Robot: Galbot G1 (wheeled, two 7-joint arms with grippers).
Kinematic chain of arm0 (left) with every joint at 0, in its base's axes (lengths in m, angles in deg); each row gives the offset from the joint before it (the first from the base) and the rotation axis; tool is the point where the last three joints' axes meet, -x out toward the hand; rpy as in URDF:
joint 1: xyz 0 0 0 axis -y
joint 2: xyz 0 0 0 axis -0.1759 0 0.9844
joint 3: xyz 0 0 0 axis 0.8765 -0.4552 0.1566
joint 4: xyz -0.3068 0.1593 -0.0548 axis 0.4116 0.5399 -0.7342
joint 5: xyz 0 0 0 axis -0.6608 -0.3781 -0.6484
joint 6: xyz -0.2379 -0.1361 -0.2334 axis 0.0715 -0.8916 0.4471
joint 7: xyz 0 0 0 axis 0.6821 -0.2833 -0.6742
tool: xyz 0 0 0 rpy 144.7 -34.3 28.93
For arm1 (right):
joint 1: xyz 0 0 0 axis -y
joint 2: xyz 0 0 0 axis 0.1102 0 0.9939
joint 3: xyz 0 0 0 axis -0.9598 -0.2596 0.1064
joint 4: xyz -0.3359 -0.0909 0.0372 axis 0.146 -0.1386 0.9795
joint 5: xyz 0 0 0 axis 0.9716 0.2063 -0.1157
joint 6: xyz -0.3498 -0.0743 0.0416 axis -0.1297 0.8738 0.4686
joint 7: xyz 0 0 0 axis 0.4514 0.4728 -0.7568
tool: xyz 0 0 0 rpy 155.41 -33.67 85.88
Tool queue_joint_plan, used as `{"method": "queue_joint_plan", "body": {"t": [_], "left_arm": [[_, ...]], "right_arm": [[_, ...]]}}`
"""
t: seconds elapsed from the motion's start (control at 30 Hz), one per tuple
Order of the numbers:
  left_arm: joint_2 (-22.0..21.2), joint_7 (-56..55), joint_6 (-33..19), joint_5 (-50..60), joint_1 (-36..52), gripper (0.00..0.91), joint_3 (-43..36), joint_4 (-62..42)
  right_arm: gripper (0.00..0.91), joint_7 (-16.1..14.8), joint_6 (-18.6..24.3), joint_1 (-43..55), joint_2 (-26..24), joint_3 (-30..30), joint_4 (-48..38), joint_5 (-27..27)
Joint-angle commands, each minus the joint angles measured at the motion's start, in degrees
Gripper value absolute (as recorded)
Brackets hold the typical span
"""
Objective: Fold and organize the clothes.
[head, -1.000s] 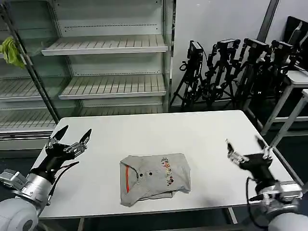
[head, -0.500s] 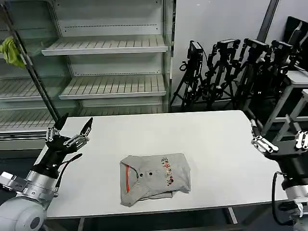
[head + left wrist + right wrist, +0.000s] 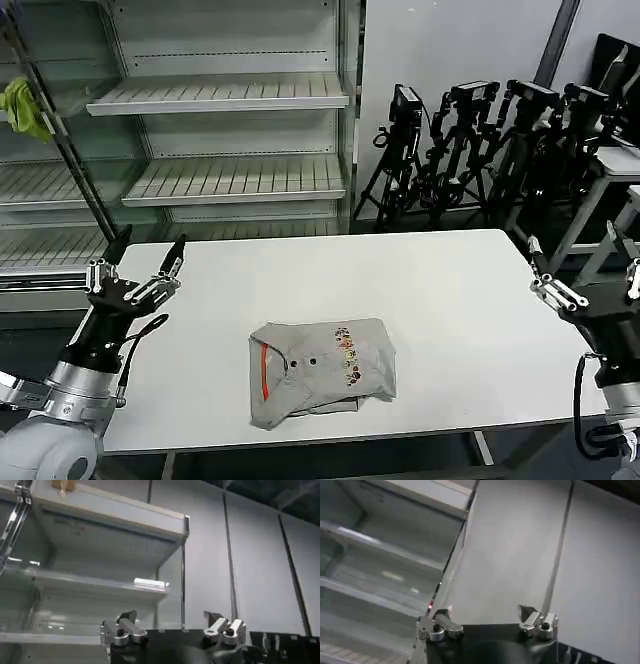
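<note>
Folded shirt on the counter, both grippers up and empty

The grey shirt (image 3: 322, 371) sits folded in the lower middle of the head view, near the front edge of the white counter (image 3: 440, 300), print facing up and the orange-red neck trim on its left side. The left gripper (image 3: 135, 273) is at the lower left of the frame, over the counter's left edge, fingers (image 3: 172, 259) spread wide and pointing up, holding nothing and well apart from the shirt. The right gripper (image 3: 585, 280) is at the right edge of the frame, just off the counter's right side, fingers (image 3: 535, 260) also spread wide with nothing between them. Both wrist views show the same thing: left gripper (image 3: 172, 625) and right gripper (image 3: 487, 621) wide open against the shelves (image 3: 220, 95) and wall.
</note>
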Motion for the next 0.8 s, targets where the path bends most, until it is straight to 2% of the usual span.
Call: {"method": "queue_joint_plan", "body": {"t": [0.03,0.8], "left_arm": [[-0.7,-0.1,-2.2,0.5,-0.7,0.907,-0.3,-0.1],[0.1,-0.6,-2.0,0.3,-0.9,0.907,-0.2,-0.1]], "right_arm": [[0.907,-2.4,3.0,1.5,0.8,-3.1,-2.2,1.6],[0.907,-1.6,2.5,0.9,1.5,-4.9,-2.0,1.6]]}}
